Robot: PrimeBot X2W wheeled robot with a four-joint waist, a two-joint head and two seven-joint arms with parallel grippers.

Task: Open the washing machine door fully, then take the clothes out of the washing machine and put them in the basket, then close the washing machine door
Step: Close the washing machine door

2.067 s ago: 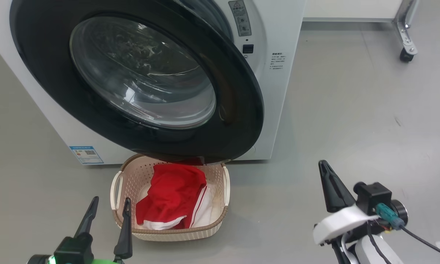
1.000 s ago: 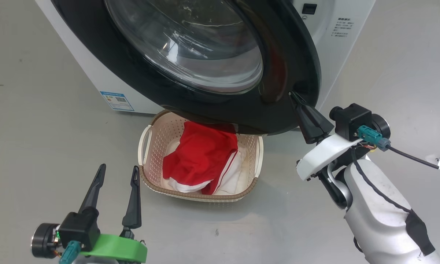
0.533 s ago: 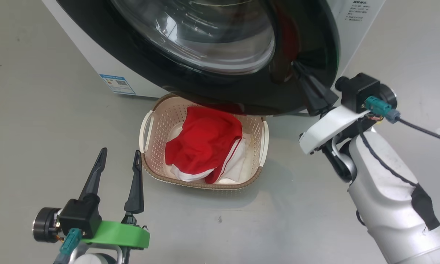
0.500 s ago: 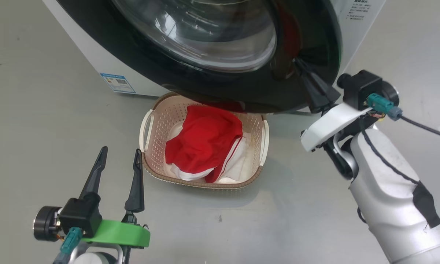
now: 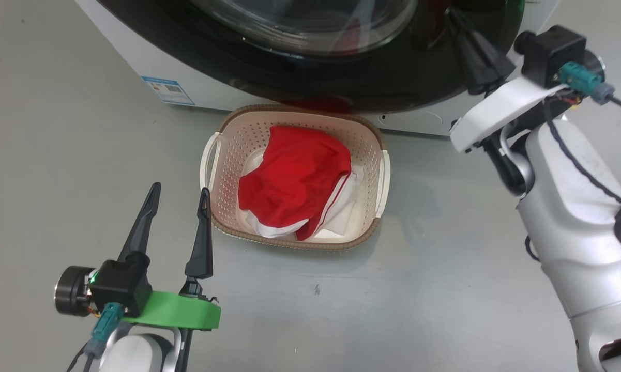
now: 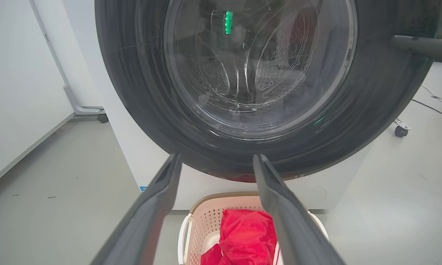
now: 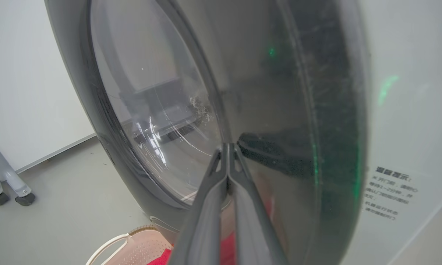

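The washing machine door [image 5: 341, 88], with a glossy black rim and bulging glass, lies close against the white washing machine [image 5: 413, 121]; I cannot tell if it is latched. My right gripper [image 5: 452, 14] is shut, empty, its tips pressed on the door's rim at the right; the right wrist view shows the joined tips [image 7: 228, 148] on the black rim [image 7: 316, 110]. Red and white clothes [image 5: 294, 175] fill the cream basket [image 5: 300, 245] on the floor before the machine. Left of the basket, my left gripper [image 5: 180, 190] stands open and empty, facing the door [image 6: 132, 92].
A blue label [image 5: 168, 90] sits low on the machine's front. Caster wheels [image 6: 103, 117] of a frame stand left of the machine, another caster [image 6: 401, 130] and a thin cable [image 6: 434, 99] to its right. Grey floor spreads around the basket.
The door has swung in toward the machine with my shut right gripper pressing on its rim. The basket has come out from under the rim. The head camera shifted. My left gripper stays open.
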